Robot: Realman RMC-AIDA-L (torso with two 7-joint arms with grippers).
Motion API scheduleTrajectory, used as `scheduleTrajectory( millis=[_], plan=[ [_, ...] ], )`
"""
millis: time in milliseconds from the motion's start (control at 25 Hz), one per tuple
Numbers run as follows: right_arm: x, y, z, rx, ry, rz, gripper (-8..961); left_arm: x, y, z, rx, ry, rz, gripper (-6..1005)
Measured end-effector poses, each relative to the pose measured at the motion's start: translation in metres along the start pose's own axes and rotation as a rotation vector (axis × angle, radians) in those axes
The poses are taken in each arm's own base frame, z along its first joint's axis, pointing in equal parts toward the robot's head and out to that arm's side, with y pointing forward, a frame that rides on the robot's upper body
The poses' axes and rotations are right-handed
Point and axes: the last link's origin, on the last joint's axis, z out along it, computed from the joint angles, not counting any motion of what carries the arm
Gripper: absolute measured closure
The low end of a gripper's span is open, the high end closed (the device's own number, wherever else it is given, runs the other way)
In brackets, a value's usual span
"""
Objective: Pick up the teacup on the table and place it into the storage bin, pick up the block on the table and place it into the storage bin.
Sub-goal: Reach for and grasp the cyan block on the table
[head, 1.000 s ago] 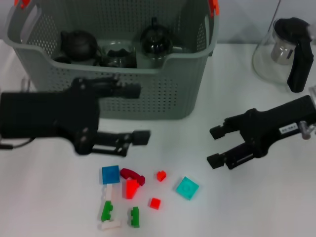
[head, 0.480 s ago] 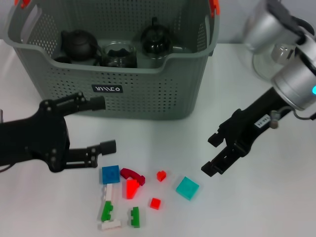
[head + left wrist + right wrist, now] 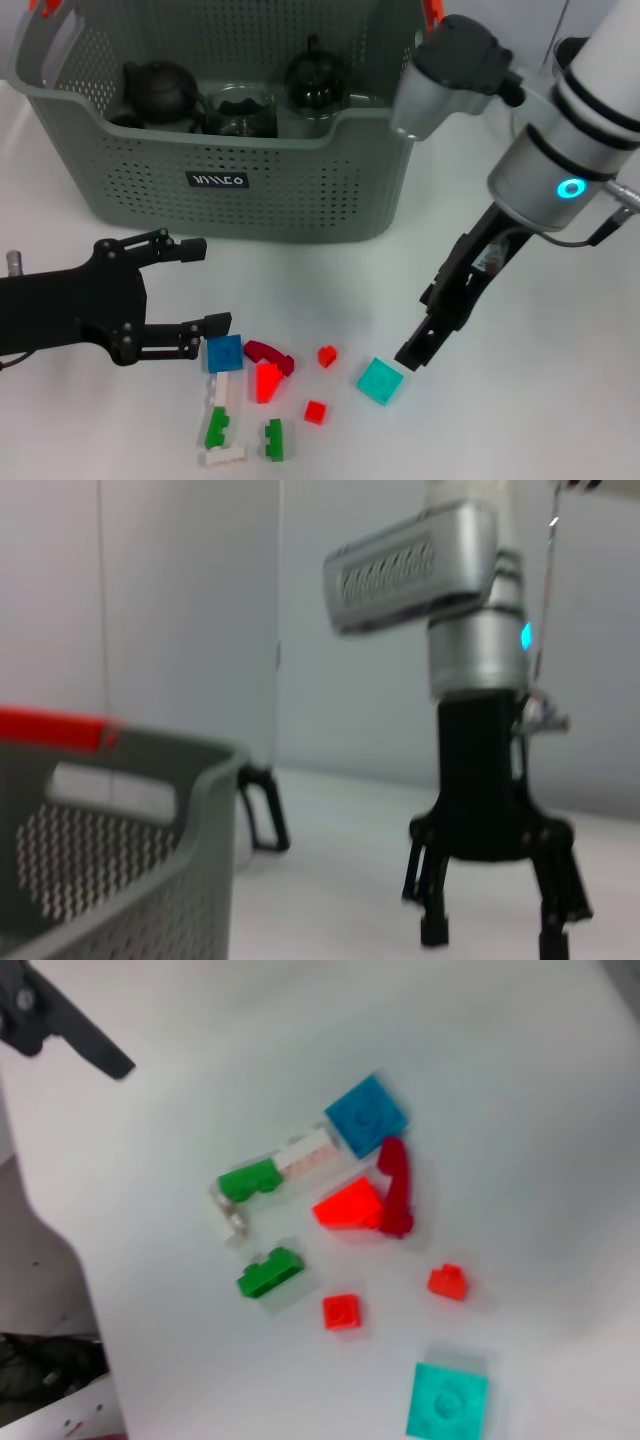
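The grey-green storage bin [image 3: 300, 190] stands at the back, and its rim shows in the left wrist view [image 3: 150, 810]. It holds two dark teapots [image 3: 158, 90] and a glass vessel [image 3: 238, 112]. I see no teacup on the table. A teal block [image 3: 380, 381] lies on the table and also shows in the right wrist view [image 3: 447, 1400]. My right gripper [image 3: 420, 330] points down, open and empty, just above and right of the teal block; the left wrist view shows it too [image 3: 490, 930]. My left gripper [image 3: 205, 285] is open and empty, low at the left, beside a blue block [image 3: 224, 352].
Small red, green and white bricks [image 3: 265, 380] lie scattered between the blue and teal blocks, also in the right wrist view [image 3: 350, 1205]. A glass pitcher [image 3: 578, 48] stands at the back right, mostly hidden behind my right arm.
My right arm has swung in over the table and tipped its gripper down toward the teal block. My left gripper has drawn back left and lower, away from the bin.
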Motion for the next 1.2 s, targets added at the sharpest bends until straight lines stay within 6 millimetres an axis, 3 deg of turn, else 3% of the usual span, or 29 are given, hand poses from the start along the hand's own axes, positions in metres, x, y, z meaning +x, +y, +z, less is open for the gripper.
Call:
scheduleTrajectory(
  millis=[280,640,1200],
  plan=[
    [-0.012,0.007,0.014,0.032,0.014,0.006,7,-0.014,-0.008,0.003,0.023,-0.130,-0.009,131],
    [-0.013,0.010,0.035,0.075,0.065,0.018,7,-0.012,-0.012,-0.005,0.003,-0.171,-0.028,133],
    [-0.019,0.023,0.065,0.133,0.096,-0.037,6,-0.016,-0.011,-0.001,-0.006,-0.178,-0.048,136]
  ],
)
